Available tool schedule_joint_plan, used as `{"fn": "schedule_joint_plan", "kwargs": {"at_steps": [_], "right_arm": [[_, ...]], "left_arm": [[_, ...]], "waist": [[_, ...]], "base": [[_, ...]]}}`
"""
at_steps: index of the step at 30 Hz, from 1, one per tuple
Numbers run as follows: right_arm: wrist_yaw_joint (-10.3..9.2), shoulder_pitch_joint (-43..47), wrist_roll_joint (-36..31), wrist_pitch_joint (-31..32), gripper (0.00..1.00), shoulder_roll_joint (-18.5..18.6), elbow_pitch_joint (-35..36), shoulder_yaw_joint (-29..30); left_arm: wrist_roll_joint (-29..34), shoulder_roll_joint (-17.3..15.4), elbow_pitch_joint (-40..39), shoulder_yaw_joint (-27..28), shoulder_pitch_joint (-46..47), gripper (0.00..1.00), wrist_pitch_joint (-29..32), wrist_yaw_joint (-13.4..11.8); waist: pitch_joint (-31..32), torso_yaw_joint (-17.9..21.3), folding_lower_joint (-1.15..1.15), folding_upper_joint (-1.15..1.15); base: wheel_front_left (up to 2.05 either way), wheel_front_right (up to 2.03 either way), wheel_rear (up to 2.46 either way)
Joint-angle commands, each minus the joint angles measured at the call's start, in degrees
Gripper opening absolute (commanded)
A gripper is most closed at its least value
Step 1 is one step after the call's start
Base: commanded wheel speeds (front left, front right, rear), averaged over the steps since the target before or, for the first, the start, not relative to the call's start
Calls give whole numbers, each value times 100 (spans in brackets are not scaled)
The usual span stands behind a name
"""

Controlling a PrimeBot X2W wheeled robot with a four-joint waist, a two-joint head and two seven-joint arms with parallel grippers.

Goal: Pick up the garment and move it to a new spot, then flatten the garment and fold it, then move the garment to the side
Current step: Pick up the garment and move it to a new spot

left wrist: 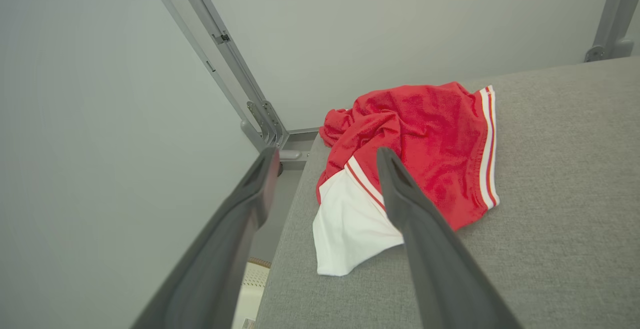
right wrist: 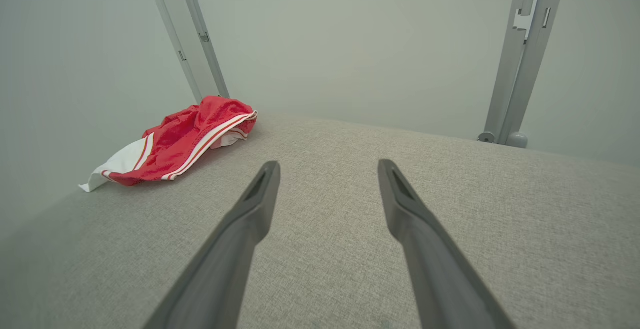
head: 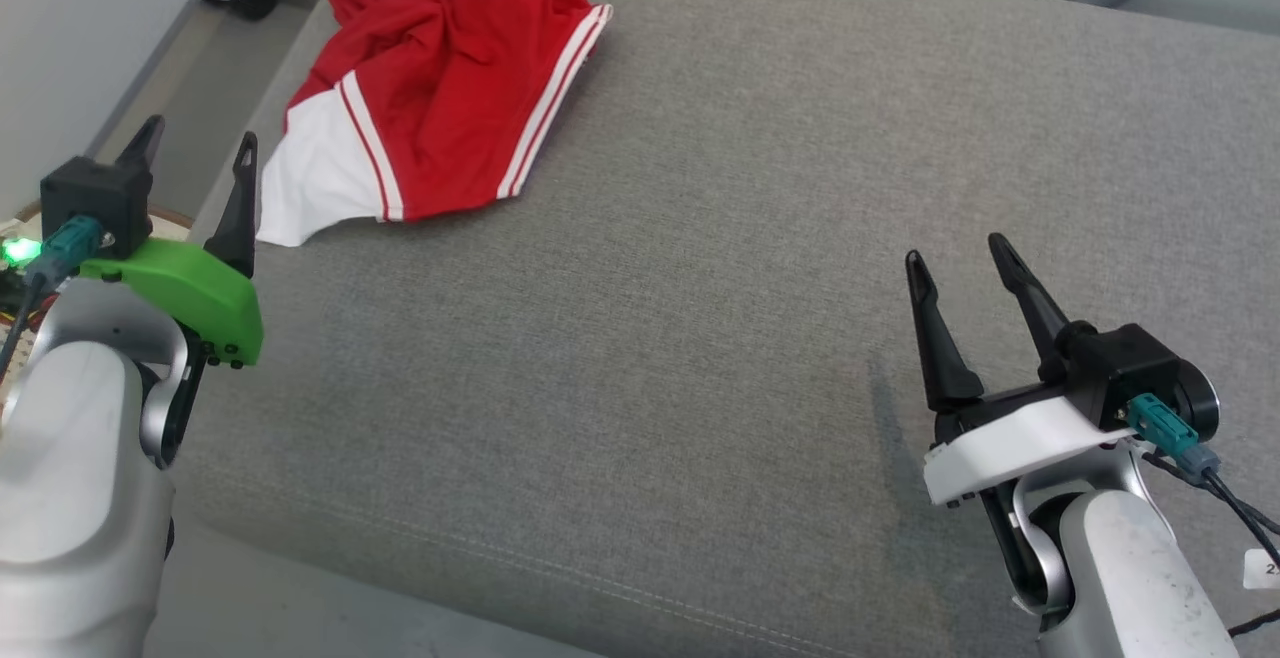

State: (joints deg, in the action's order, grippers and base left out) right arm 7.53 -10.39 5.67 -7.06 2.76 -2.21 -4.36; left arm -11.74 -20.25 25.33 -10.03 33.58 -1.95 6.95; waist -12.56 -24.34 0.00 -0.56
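Left gripper gapes wide, empty, just beside the crumpled red garment (white panel nearest); right gripper, equally wide, hovers well apart over the grey cushion.

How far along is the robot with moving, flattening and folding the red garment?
Nothing looks done: the garment lies crumpled at the far left corner of the grey surface. Nothing in hand: left gripper and right gripper are open, holding nothing. Pickup, move, flattening, folding, setting aside remain.

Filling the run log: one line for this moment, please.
garment: crumpled, far left | left claw: open, empty, beside garment | right claw: open, empty
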Motion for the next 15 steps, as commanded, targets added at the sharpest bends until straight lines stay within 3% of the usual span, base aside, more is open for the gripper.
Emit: {"fn": "schedule_joint_plan", "kwargs": {"at_steps": [1,15], "right_arm": [[-8,-123,-83,37,100,24,74,18],[-8,-181,-384,277,100,37,536,118]], "left_arm": [[-117,-52,184,-98,246,100,59,26],[-1547,-482,1330,-1784,986,100,579,49]], "waist": [[-574,549,0,56],[-1146,887,0,56]], "base": [[0,0,0],[0,0,0]]}}
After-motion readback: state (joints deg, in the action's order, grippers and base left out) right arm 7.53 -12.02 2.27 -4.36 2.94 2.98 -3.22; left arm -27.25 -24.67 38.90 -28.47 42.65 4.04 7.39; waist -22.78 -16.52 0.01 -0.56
